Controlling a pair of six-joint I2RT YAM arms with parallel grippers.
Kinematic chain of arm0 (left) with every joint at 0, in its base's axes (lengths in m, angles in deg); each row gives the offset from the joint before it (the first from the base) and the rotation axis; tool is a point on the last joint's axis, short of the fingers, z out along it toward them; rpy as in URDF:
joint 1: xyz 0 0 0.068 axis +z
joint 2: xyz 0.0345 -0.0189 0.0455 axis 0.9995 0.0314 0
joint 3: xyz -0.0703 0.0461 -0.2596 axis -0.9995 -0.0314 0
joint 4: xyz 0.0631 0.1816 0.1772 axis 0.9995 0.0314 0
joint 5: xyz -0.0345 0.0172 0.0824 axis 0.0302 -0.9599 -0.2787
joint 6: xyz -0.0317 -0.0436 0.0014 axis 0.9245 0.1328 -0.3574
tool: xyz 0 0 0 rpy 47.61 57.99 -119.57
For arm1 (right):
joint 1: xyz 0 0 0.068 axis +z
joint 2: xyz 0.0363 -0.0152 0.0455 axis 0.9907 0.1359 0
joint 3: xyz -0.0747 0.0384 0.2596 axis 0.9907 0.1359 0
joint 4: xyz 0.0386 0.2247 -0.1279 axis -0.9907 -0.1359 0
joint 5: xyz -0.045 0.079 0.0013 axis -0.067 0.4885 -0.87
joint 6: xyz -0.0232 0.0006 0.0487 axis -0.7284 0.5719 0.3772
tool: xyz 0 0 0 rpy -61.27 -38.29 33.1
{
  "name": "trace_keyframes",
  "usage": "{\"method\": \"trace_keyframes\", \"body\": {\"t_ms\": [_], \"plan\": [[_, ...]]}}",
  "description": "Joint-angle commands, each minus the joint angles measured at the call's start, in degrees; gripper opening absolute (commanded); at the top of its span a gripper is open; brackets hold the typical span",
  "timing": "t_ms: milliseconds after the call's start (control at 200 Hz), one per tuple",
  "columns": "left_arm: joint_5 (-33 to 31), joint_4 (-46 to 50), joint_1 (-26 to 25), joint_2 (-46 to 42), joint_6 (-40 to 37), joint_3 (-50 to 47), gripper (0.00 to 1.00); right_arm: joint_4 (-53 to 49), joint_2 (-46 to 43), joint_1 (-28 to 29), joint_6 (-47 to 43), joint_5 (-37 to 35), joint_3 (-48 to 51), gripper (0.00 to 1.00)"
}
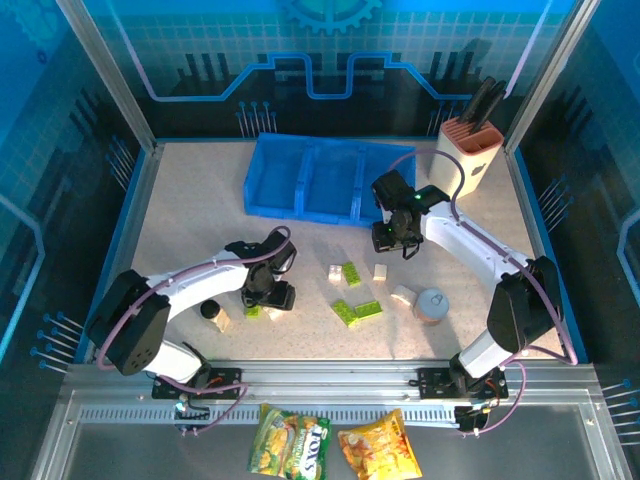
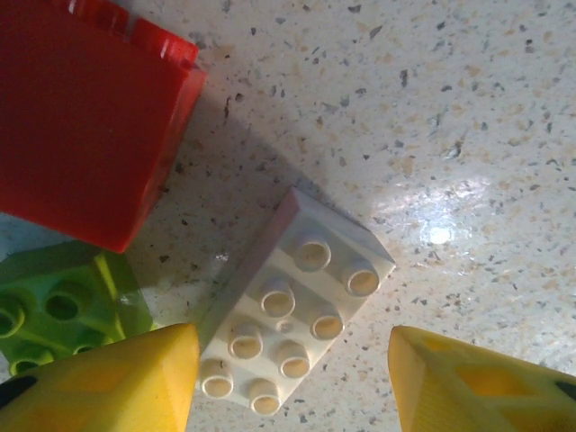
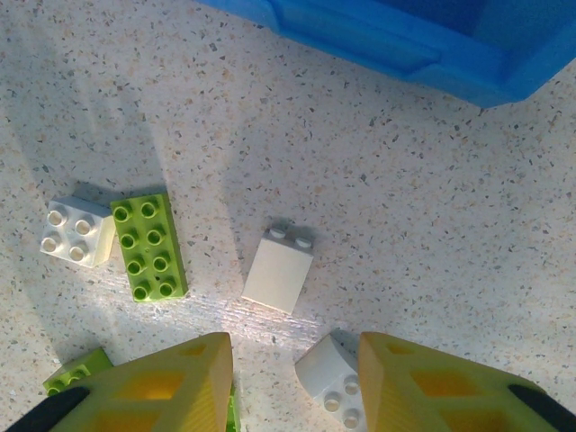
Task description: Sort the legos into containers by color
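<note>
Logging left gripper [image 2: 292, 382] first, closest to the lens at the bottom edge of the left wrist frame: yellow fingertips [image 2: 108, 382] spread wide, gripping nothing. Finding a white lego [image 2: 292, 310] lying flat, studs up, in the gap between them, its lower-left end tucked against the left-hand fingertip. Noting its long axis running from lower left to upper right, skewed to the line the jaws close along. Judging a wrist turn needed before pinching, else risking the brick swivelling out. Marking a red lego [image 2: 85, 117] near it at upper left and a green lego [image 2: 58, 310] just beside it at lower left, both crowding the left-hand fingertip's side.

Scanning the top frame left to right:
- spotting a dark-capped bottle [image 1: 212, 312] at lower left
- then the left gripper [image 1: 268, 295] low over its cluster
- then loose legos [image 1: 357, 310] at centre
- then right gripper [image 1: 395, 240] just below the blue tray [image 1: 300, 212]
- then a tin can [image 1: 432, 305] at lower right and a knife block [image 1: 470, 150] at upper right

Placing the tray at upper centre, well apart from the left gripper and nearer the right arm.

Checking the right wrist frame: seeing jaws parted, holding nothing, with a white sloped lego [image 3: 279, 270] just above the gap and the tray's wall at upper right.
</note>
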Motion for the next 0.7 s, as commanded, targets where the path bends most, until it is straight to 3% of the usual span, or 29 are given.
{"method": "trace_keyframes", "body": {"t_ms": [0,695], "plan": [[-1.69,-0.45,-1.10,1.32,-0.05,-0.65,0.58,-0.65,-1.67,0.49,0.41,-0.13,0.69,0.42],[-5.05,0.65,-7.61,6.61,2.51,1.95,0.43,-1.26,-2.28,0.53,0.22,0.06,0.91,0.42]]}}
